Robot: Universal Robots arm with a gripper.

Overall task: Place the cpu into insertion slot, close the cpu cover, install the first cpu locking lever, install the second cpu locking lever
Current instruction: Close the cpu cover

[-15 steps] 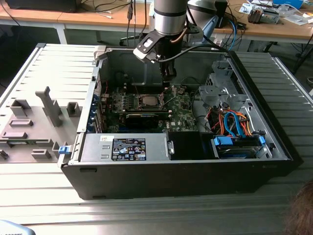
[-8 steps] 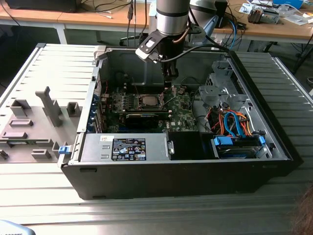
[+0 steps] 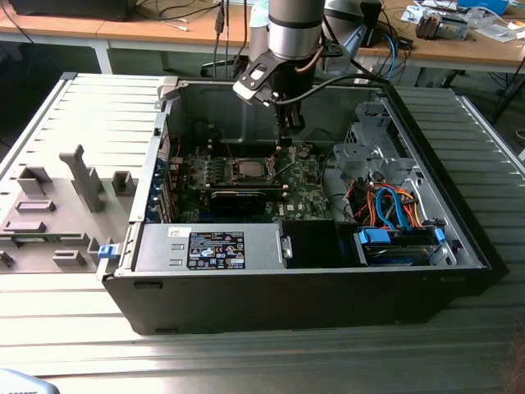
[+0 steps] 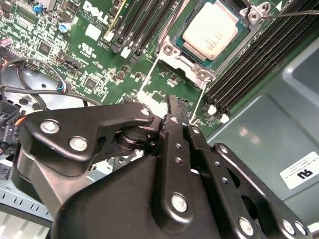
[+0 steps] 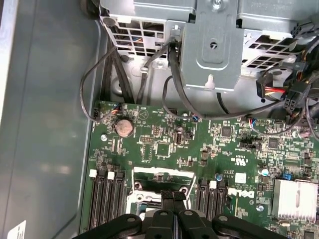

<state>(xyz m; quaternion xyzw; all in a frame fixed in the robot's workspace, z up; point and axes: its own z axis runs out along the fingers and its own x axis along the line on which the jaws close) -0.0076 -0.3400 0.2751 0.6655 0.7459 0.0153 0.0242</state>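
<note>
cpu (image 4: 212, 30): seated in insertion slot (image 4: 197, 54) | gripper (image 4: 173, 103): closed, empty, near slot

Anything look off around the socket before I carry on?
The cpu lies flat and square in the insertion slot, cpu cover apparently down. One thin locking lever juts out over the memory slots, unlatched. Nothing looks damaged.

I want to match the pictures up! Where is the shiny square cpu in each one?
Exterior view: the cpu sits mid-board, inside the case.
Second wrist view: cpu, pale and square, beyond the gripper.
First wrist view: the gripper covers that spot; can't tell.
Shared landmark: the green motherboard.
</note>
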